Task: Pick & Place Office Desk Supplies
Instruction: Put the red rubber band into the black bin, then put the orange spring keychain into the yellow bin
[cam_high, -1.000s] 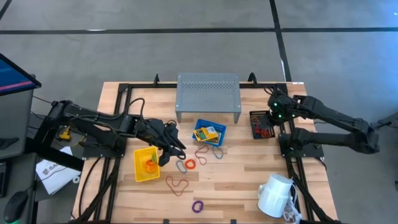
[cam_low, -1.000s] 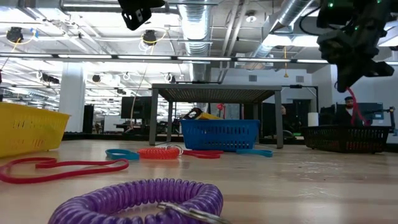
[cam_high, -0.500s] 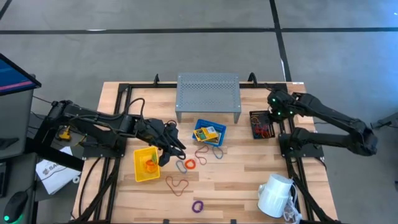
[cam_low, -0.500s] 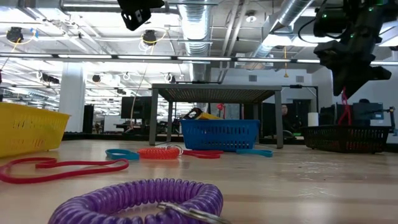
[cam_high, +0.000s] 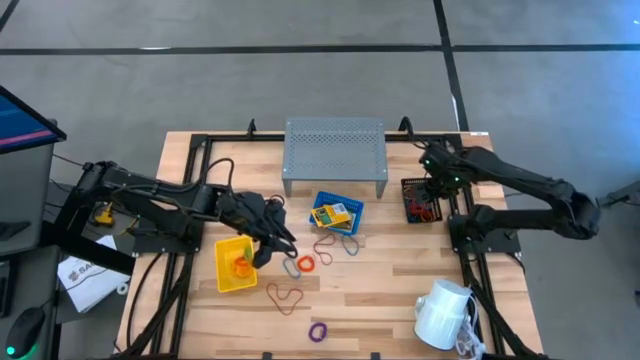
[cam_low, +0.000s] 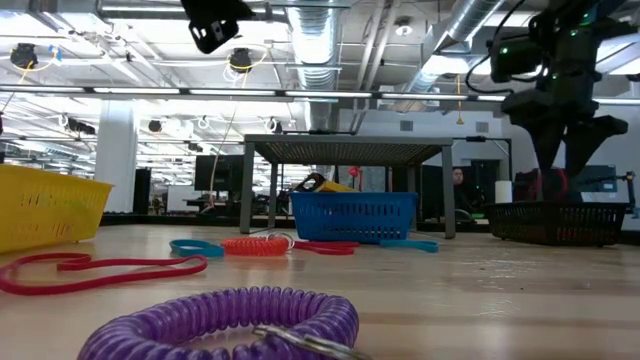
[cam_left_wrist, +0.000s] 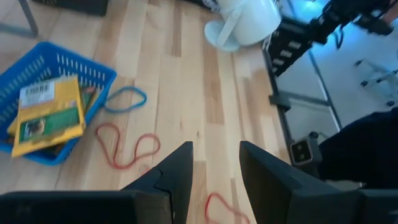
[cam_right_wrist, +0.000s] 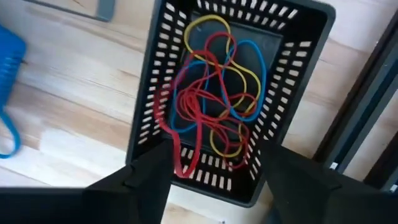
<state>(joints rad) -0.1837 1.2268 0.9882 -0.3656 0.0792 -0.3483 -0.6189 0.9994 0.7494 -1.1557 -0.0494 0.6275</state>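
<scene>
High view: right gripper (cam_high: 428, 178) open, empty over black-mesh bin (cam_high: 419, 201); riser (cam_high: 334, 150) beside.

Under my right jaws sits the black mesh bin (cam_right_wrist: 233, 93), matt moulded plastic with slotted walls, and in it a tangle of rubber bands (cam_right_wrist: 214, 102), thin and smooth with a dull rubbery sheen. The table (cam_high: 390, 280) is pale wood in jointed strips, a smooth satin finish with visible grain. Ahead of my left jaws the blue bin (cam_left_wrist: 46, 74) is glossy plastic lattice, holding yellow packets (cam_left_wrist: 50, 112) of printed paper or card, slightly shiny. Farther ahead the white jug (cam_left_wrist: 245, 22) looks glazed and smooth. My fingers (cam_left_wrist: 177, 177) are dark matt plastic. The grey riser (cam_high: 335, 145) is perforated metal, matt. The purple coil (cam_low: 230, 315) is ribbed, glossy plastic.
</scene>
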